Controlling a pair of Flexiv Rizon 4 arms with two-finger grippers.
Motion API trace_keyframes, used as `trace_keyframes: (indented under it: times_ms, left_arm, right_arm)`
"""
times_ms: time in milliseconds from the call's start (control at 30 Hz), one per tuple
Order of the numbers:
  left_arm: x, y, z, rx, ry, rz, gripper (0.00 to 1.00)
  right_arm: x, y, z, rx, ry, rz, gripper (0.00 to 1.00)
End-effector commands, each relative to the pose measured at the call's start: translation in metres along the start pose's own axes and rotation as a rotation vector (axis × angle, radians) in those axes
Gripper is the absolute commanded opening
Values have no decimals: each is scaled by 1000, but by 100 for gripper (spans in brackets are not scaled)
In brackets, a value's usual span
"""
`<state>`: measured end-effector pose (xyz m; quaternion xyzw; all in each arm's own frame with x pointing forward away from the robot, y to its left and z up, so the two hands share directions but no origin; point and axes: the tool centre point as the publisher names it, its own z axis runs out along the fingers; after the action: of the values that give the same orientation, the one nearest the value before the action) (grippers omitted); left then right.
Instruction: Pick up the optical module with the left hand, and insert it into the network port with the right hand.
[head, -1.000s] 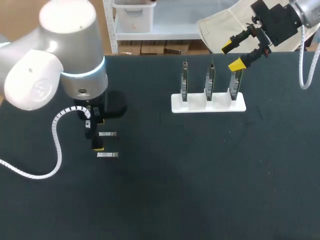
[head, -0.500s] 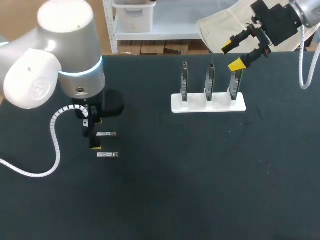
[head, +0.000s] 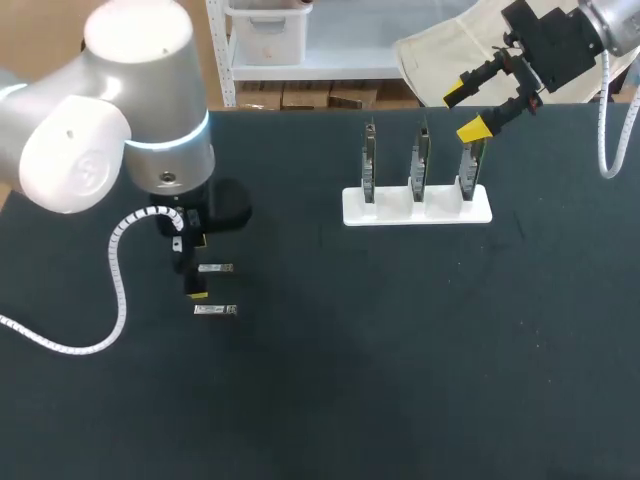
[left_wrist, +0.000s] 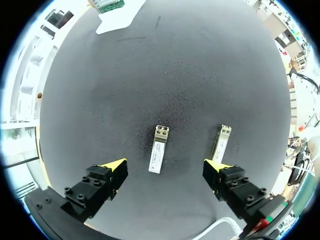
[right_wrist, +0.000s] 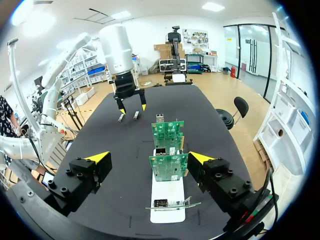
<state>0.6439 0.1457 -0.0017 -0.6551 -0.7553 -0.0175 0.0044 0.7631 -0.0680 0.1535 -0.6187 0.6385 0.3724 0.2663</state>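
Two small silver optical modules lie on the black table. One module (head: 218, 268) (left_wrist: 158, 156) lies between the open fingers of my left gripper (head: 198, 270) (left_wrist: 165, 169), which hangs just above it without touching. The other module (head: 215, 311) (left_wrist: 221, 142) lies just outside one finger. Three upright green circuit boards (head: 420, 160) (right_wrist: 168, 166) with metal ports stand in a white holder (head: 417, 207) (right_wrist: 167, 205). My right gripper (head: 475, 110) (right_wrist: 149, 159) is open and empty, raised above the holder's right end.
The black table (head: 400, 360) has wide bare room in the middle and front. My left arm's white cable (head: 112, 290) loops over the table's left side. The right wrist view shows my left arm (right_wrist: 120, 60) at the far end, beyond the boards.
My left arm's wrist swayed slightly left and came back; its gripper stays over the same module. The right arm has not moved.
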Motion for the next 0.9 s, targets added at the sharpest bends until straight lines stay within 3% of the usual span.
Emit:
trace_keyframes:
  times_ms: [33, 900]
  left_arm:
    - [0, 2, 5, 13, -8, 2, 100]
    - [-3, 6, 10, 26, 3, 20, 100]
  right_arm:
    - [0, 0, 0, 0, -2, -1, 100]
    - [0, 0, 0, 0, -2, -1, 100]
